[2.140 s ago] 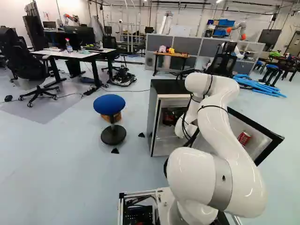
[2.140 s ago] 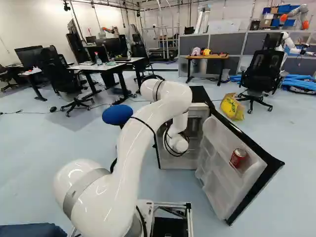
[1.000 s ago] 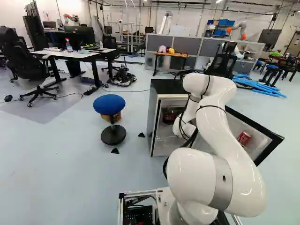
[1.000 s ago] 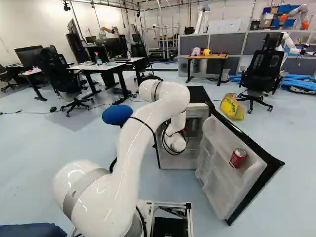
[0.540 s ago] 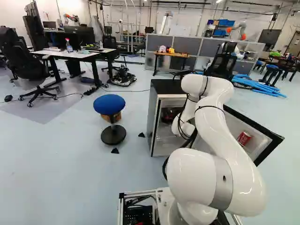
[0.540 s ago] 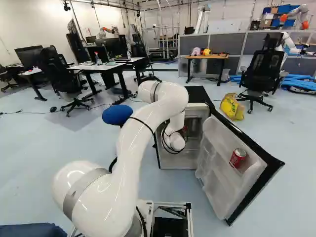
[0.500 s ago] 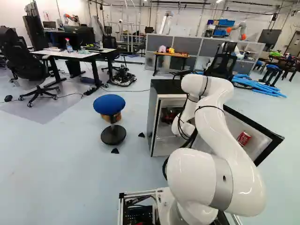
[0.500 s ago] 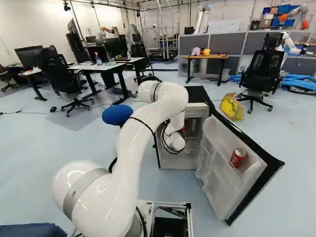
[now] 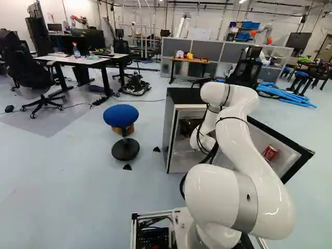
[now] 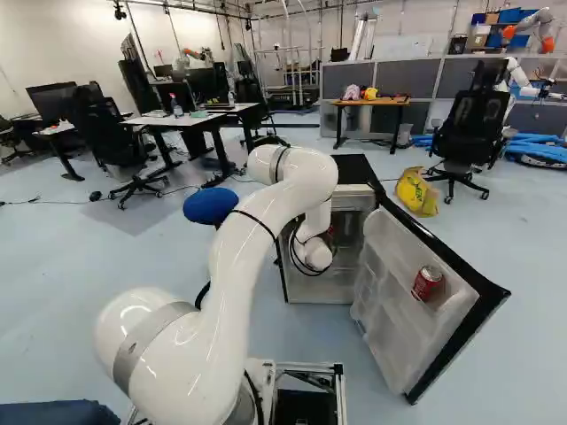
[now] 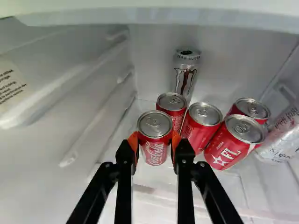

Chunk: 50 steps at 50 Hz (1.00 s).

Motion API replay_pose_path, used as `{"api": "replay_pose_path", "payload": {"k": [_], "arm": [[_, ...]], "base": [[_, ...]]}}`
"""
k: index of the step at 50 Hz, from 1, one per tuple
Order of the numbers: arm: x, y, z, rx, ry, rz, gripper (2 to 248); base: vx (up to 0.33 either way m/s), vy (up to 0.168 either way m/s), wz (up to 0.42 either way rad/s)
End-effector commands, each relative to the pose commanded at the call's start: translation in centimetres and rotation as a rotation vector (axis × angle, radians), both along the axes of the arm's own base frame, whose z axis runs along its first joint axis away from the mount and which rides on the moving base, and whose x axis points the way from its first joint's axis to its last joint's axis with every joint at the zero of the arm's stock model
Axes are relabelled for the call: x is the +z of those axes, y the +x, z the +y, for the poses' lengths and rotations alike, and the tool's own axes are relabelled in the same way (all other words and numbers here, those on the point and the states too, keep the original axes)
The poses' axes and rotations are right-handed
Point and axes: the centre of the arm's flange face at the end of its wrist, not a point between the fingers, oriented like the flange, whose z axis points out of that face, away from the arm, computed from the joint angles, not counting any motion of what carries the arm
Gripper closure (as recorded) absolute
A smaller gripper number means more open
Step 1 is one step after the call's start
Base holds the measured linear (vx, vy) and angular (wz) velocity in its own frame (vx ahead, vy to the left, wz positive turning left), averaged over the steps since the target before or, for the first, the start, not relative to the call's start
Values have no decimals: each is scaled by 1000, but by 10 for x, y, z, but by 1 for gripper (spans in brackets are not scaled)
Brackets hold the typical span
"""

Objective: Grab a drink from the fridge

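The red can (image 11: pixel 154 135) was held between the 2 orange pads (image 11: pixel 133 141) of the black gripper (image 11: pixel 155 141); the fingers were parted by only the can's width, with 1 pad set against each side. The can was placed squarely in line with the gripper, right at its tips; its long axis was near upright, across the line of reach, so that its flanks were taken just below the lid. Right of the middle in the left base view, this spot was hidden inside the open fridge (image 9: pixel 168 129), behind the white arm (image 9: pixel 251 140); whether the base was borne by the shelf (image 11: pixel 161 182) could not be told.

4 other red cans (image 11: pixel 201 126) were crowded beyond and to 1 side, the nearest almost or actually touched; a silver can (image 11: pixel 185 77) was stood farther in; overhead the way was bounded by a white ledge (image 11: pixel 154 15). A slight lift and a straight draw backward were judged to be called for; by a sideways swing the neighbours might be knocked, and by too high a lift the ledge might be struck.
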Motion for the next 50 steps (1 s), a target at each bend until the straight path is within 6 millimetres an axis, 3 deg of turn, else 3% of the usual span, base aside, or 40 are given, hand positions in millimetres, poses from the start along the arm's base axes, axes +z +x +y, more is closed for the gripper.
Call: {"api": "replay_pose_path", "payload": {"k": [14,50], "arm": [[12,-13,1,-8,7,15,158],[77,-82,6,-57,34,72,158]], "base": [[0,0,0],[0,0,0]]}}
